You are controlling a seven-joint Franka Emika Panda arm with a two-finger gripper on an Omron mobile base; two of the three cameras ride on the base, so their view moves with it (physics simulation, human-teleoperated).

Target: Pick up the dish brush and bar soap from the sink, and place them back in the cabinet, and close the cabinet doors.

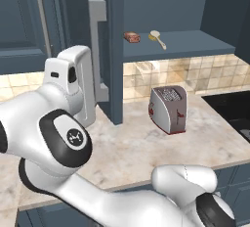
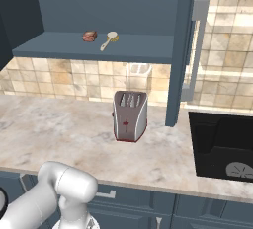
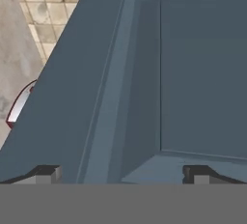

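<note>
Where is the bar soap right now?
The bar soap lies on the open cabinet shelf, just left of the dish brush in both base views, above the toaster on the counter.

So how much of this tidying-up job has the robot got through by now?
Mostly done, it seems. The dish brush and the bar soap already lie on the cabinet shelf, apart from each other. In hand: the open gripper is right up against a cabinet door, holding nothing. Left: the door beside the toaster stands open and needs closing.
</note>
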